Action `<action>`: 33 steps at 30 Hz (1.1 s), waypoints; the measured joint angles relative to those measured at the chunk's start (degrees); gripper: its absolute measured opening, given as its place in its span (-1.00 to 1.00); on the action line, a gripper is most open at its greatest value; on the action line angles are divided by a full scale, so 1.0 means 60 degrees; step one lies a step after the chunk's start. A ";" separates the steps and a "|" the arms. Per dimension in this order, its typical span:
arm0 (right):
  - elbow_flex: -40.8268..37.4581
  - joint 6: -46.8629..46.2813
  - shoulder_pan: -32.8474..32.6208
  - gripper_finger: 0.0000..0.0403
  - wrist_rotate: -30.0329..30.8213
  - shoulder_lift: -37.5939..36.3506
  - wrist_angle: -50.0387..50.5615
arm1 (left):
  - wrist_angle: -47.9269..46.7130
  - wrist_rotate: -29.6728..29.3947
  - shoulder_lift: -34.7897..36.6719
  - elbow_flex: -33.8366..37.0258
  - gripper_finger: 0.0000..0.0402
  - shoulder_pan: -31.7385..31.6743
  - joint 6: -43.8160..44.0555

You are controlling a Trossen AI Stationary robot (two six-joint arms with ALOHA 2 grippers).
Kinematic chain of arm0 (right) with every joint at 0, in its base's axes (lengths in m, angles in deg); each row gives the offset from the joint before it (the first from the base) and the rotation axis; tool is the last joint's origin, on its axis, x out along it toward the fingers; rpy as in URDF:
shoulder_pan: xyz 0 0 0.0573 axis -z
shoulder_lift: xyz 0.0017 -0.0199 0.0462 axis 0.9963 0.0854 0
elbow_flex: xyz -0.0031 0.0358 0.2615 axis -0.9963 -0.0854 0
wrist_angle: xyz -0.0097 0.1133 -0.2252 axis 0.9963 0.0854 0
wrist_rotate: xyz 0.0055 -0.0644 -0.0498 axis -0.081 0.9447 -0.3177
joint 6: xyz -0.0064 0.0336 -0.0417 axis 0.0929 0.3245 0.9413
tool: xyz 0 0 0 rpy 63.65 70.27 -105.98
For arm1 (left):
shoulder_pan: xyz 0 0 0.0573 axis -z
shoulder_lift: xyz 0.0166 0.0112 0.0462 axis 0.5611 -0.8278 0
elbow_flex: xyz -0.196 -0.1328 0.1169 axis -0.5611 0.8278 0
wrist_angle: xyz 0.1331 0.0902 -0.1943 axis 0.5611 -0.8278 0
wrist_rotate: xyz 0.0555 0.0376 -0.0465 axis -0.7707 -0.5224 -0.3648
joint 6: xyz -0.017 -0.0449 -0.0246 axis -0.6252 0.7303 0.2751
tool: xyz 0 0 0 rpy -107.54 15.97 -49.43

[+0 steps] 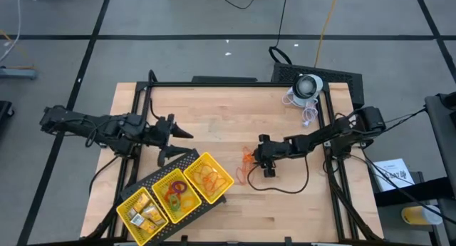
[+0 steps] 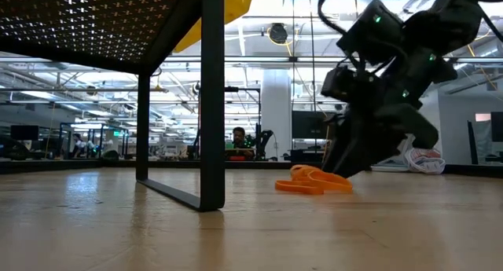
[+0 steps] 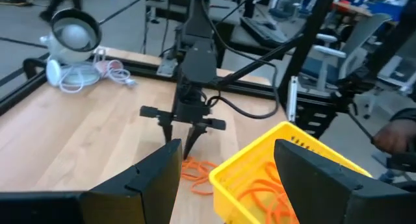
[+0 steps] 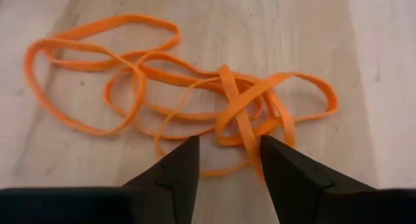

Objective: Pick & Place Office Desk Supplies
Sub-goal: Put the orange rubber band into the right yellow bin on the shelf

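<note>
Pale wooden surface (image 1: 214, 118) bearing: loose orange rubber-band loops (image 1: 246, 160) mid-surface, black-legged stand (image 1: 167, 162) carrying yellow tray (image 1: 176, 197), white lamp (image 1: 308, 85) with coiled cord at far corner.

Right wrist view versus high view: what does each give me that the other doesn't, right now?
Only the right wrist view shows the orange rubber-band loops as a tangle of separate strands on bare wood, fingers apart with tips down at its edge. Only the high view shows the yellow tray, the waiting left gripper beside it, and the white cable bundle. Both show the loops and the right gripper.
</note>
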 joint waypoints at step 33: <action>-0.0007 -0.1277 -0.0677 -0.47 -0.1073 -0.0650 -0.0395 | -0.0018 -0.0641 -0.0239 0.0015 0.27 0.0000 -0.0362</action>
